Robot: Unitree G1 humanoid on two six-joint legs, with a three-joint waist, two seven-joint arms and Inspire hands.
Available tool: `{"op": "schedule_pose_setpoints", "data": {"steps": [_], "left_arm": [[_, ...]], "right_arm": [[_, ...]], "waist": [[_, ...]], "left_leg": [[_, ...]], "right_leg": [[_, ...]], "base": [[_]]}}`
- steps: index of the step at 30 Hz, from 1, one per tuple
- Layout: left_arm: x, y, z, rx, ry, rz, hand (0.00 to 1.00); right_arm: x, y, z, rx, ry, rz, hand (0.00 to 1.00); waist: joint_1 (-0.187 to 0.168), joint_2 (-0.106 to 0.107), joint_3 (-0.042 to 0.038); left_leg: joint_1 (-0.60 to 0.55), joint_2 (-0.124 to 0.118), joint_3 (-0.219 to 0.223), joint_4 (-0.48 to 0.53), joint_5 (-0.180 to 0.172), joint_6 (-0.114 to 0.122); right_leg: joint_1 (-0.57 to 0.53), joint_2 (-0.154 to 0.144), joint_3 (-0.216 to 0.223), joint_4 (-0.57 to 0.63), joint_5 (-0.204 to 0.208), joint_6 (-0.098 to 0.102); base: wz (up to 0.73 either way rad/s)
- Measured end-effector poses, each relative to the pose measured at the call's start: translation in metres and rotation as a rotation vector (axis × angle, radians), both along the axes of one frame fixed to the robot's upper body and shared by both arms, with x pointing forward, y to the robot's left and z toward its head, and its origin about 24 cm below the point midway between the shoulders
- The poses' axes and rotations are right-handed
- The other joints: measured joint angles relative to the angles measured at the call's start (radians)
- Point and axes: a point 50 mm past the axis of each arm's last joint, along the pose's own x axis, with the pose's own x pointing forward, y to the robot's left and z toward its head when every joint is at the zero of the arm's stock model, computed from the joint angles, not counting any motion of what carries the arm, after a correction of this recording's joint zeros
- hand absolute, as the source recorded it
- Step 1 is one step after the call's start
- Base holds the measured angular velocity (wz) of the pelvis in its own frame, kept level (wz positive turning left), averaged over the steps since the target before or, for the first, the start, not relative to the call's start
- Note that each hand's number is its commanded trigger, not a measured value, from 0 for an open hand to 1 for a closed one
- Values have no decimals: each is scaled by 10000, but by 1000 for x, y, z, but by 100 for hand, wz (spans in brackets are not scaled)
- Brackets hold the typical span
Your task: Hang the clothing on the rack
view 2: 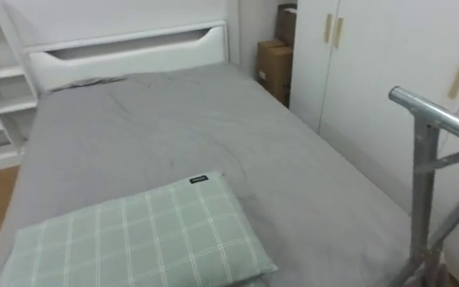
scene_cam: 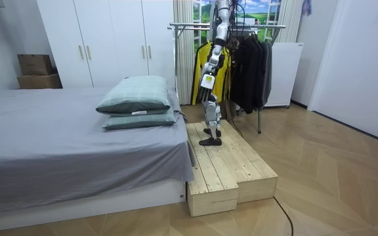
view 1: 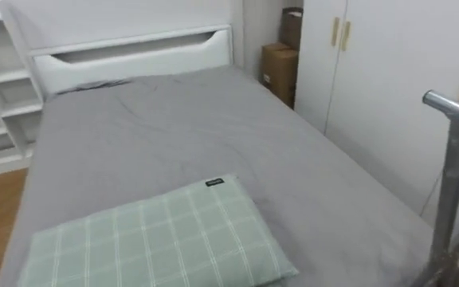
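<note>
Room view: beside the bed (scene_cam: 58,144) and clothes rack (scene_cam: 189,27), the left hand (scene_cam: 207,85) hangs, its state indiscernible.

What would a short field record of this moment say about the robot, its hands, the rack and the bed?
Robot: stands on wooden platform at the pillow end of the bed, by the clothes rack
Left hand: hangs at its side
Clothes rack: metal; dark garments and a yellow garment hang on it
Bed: grey sheet, two stacked green checked pillows
Beyond bed: white wardrobe, cardboard boxes
</note>
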Motion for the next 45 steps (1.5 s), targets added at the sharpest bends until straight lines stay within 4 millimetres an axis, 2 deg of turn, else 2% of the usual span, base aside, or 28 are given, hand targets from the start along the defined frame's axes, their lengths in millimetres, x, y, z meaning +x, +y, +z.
{"op": "schedule_pose_setpoints", "data": {"steps": [1,2,3,4,5,6,7,11,13,15,17,18,21,28,33,40,45], "left_arm": [[-2,0,0,7,74,61,0],[-9,1,0,10,297,159,0],[-12,1,0,18,441,163,0],[-13,0,0,16,487,166,0],[-14,-2,-1,-11,580,100,0],[-14,-4,-1,-27,702,-72,0],[-14,-4,-2,-20,736,-163,0],[-10,-3,-1,257,912,-886,0],[-6,-3,-1,419,814,-1026,0],[2,-3,0,506,593,-1396,0],[3,-2,0,550,628,-1663,0],[3,-2,0,569,669,-1808,0],[1,-2,0,535,922,-2075,0],[-4,-3,-1,143,1341,-2039,0],[-13,-11,-3,-339,1677,-2130,0],[-16,-13,-3,-528,1891,-2101,0],[-14,-13,-3,-549,1861,-2123,0]], "right_arm": [[0,0,0,-12,25,-18,0],[-1,1,0,-16,30,-55,0],[-4,1,-1,-27,82,-211,0],[-6,1,-1,-32,106,-304,0],[-6,0,-1,-42,116,-355,0],[-3,1,-1,-47,53,-297,0],[-1,1,0,-50,-7,-239,0],[8,2,1,-126,-320,205,0],[8,4,1,-129,-332,353,0],[4,5,0,-93,-237,386,0],[1,5,-1,-63,-154,424,0],[1,6,-1,-24,-118,562,0],[0,10,-1,165,-66,964,0],[0,13,-1,781,-15,1151,0],[-1,13,-1,914,-19,1196,0],[0,15,-1,1173,-76,1260,0],[-1,15,-1,1205,-58,1250,0]], "waist": [[-2,-21,0],[-33,-59,24],[-60,-142,28],[-64,-177,41],[-25,-245,62],[3,-314,114],[27,-337,163],[121,-471,208],[140,-547,211],[176,-660,204],[198,-712,194],[251,-694,160],[283,-782,153],[292,-719,155],[296,-555,156],[304,-429,147],[297,-403,171]], "left_leg": [[-15,-43,-106,10,0,11],[-38,-126,-358,43,14,50],[-54,-274,-643,64,50,109],[-63,-332,-765,70,64,133],[-131,-444,-956,94,92,170],[-199,-512,-1145,162,105,183],[-230,-585,-1202,221,102,182],[-518,-611,-1443,413,72,124],[-540,-608,-1466,415,84,102],[-653,-613,-1508,537,71,92],[-683,-634,-1569,564,60,90],[-680,-634,-1570,560,60,89],[-662,-638,-1595,554,50,73],[-679,-623,-1747,751,-54,18],[-829,-635,-1833,1016,-216,41],[-885,-653,-1857,1011,-226,45],[-874,-660,-1864,1017,-229,43]], "right_leg": [[47,57,0,-47,-1,1],[161,44,232,-77,-30,47],[319,51,1184,-197,-84,132],[384,52,1561,-252,-92,132],[441,58,2308,-324,-123,86],[496,88,2660,-405,-125,80],[513,100,2699,-417,-127,78],[548,201,2738,-732,-113,45],[547,205,2692,-744,-163,-22],[535,211,2597,-742,-259,-185],[548,210,2546,-746,-264,-188],[555,210,2546,-749,-264,-188],[590,221,2545,-770,-265,-186],[709,287,2425,-884,-283,-243],[701,300,2327,-884,-332,-258],[723,293,2288,-888,-339,-243],[747,285,2260,-891,-353,-224]], "base": [[59],[74],[80],[81],[68],[57],[39],[12],[9],[13],[10],[0],[0],[4],[4],[2],[1]]}}
